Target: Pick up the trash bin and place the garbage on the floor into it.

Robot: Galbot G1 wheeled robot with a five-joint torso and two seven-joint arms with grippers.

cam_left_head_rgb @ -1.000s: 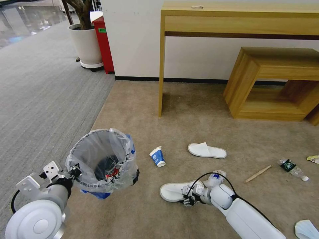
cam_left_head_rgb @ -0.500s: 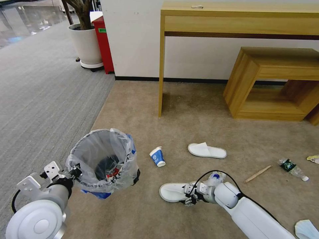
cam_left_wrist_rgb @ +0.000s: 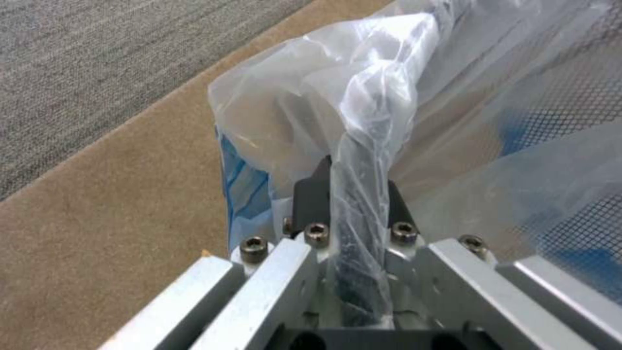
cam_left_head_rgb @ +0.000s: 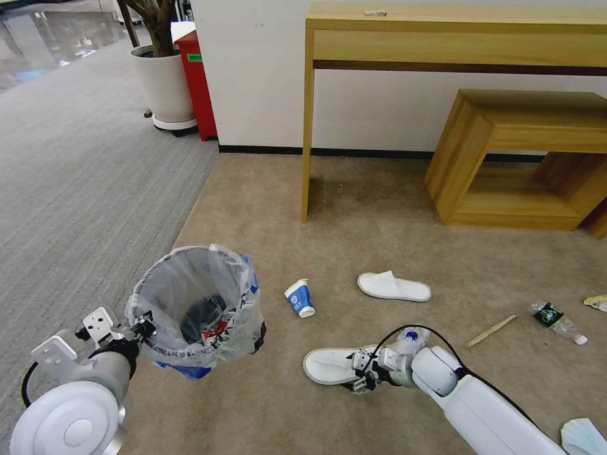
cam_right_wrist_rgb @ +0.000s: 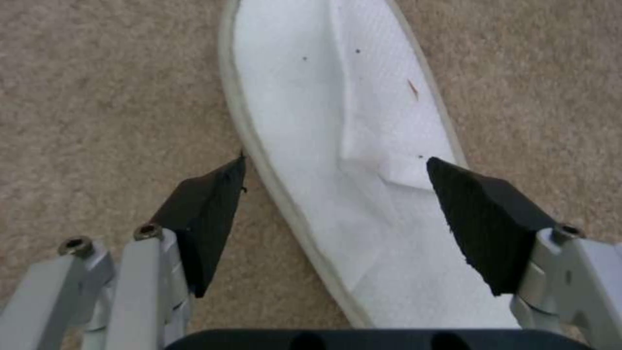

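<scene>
Head view: low right pincer point(cam_left_head_rgb: 358, 374) spread over slipper point(cam_left_head_rgb: 329, 365); left pincer point(cam_left_head_rgb: 144, 328) pinches trash bin point(cam_left_head_rgb: 193, 309).

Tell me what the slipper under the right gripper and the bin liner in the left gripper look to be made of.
Slipper: apparently thin non-woven fabric, matte white with a dimpled texture and a stitched rim, like a disposable type. The open right gripper straddles it on the floor.

Bin liner: thin clear plastic film, glossy and wrinkled, with blue edges; the left gripper pinches it over the trash bin rim.

We see the small round black trash bin point(cam_left_head_rgb: 196, 309), lined with clear plastic, raised above the beige carpet floor point(cam_left_head_rgb: 379, 240); white slippers point(cam_left_head_rgb: 393, 286), a blue-white paper cup point(cam_left_head_rgb: 300, 297) lie nearby.
</scene>
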